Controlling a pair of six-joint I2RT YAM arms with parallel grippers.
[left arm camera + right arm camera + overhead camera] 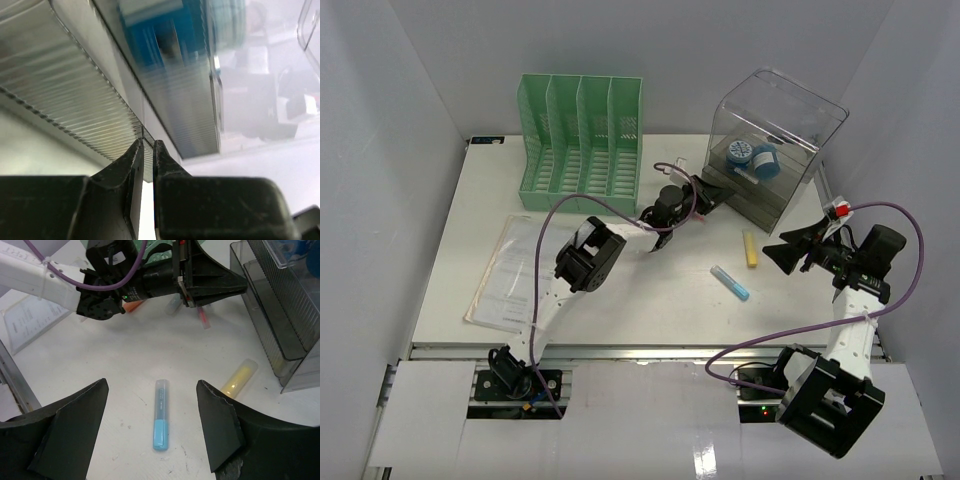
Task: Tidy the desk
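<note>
The white desk (620, 300) carries a smoky clear drawer box (765, 150) at the back right, with blue rolls (752, 155) inside. My left gripper (712, 197) reaches to the box's front. In the left wrist view its jaws (148, 146) are shut on the thin handle lip of a ribbed drawer (75, 95). My right gripper (775, 256) hovers open off to the right of a blue highlighter (161, 415) that lies flat on the desk, not touching it. A yellow highlighter (240, 377) lies just right of it, near the box (280, 315).
A green file organizer (582, 140) stands at the back left. Printed papers (505, 270) lie at the left. Under the left arm (150, 282) lie a red pen (202, 317), a clear pen (172, 305) and an orange item (132, 307). White walls enclose the desk.
</note>
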